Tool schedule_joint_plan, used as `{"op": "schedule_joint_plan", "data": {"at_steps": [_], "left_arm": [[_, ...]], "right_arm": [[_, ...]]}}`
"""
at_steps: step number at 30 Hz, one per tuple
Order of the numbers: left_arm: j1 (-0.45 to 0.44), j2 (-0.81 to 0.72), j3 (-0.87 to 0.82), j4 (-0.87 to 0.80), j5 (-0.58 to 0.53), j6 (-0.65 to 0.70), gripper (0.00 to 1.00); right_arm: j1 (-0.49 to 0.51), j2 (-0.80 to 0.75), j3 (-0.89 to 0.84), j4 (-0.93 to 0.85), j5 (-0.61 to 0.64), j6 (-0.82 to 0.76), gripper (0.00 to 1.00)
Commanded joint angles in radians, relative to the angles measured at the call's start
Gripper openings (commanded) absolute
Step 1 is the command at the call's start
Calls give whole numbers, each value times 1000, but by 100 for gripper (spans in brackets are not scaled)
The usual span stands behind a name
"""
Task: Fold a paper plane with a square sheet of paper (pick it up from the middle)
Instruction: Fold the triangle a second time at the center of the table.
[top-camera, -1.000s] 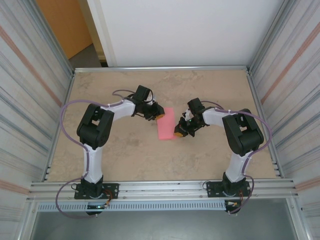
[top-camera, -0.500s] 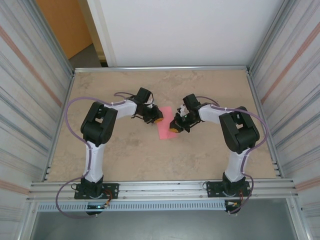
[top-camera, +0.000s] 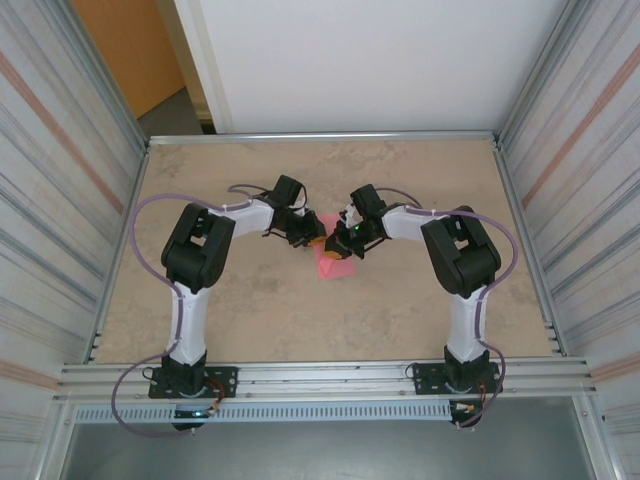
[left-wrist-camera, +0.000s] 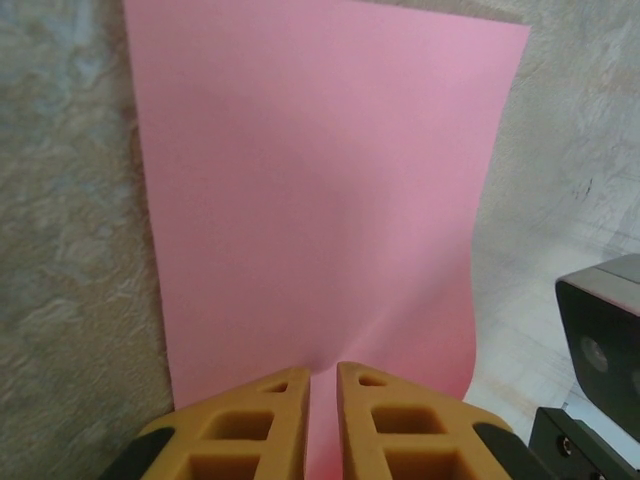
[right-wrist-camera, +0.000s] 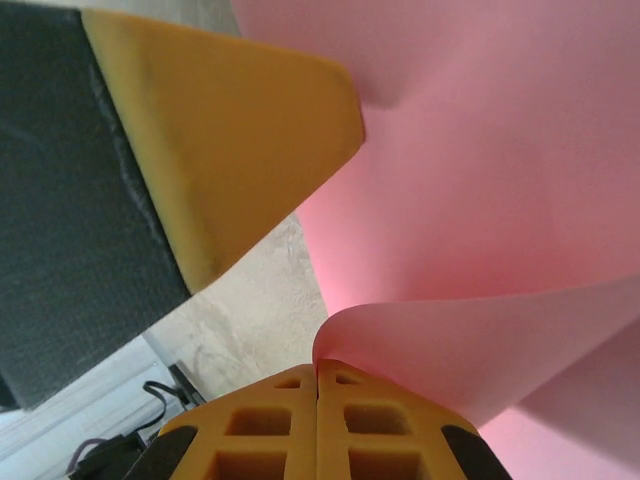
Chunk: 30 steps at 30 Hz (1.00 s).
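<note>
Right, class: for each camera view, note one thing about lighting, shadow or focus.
Top external: even light, sharp, side walls splayed by the wide lens. Left wrist: the sheet crisp, faintly shaded near the left gripper. Right wrist: a finger of the left gripper looms close and soft-edged.

Arms (top-camera: 245, 213): white links w/ black joints, lilac cables (top-camera: 135, 215), orange end effector fingers (left-wrist-camera: 255, 430).

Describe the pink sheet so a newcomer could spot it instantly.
Look at the beige table inside the metal-walled enclosure. Near its middle, where the left gripper and right gripper meet, sits the sheet of paper. It is the only pink thing on the table, thin and partly curled up.
</note>
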Motion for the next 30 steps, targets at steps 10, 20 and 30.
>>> {"op": "schedule_joint_plan", "data": {"at_steps": [10, 20, 30], "left_arm": [[1, 3, -17, -53, -28, 18, 14], [1, 1, -12, -56, -28, 18, 13], [1, 1, -12, -56, -24, 20, 13]], "right_arm": [[6, 36, -5, 85, 38, 80, 0], [-3, 31, -16, 65, 67, 74, 0], [-1, 39, -13, 58, 58, 63, 0]]}}
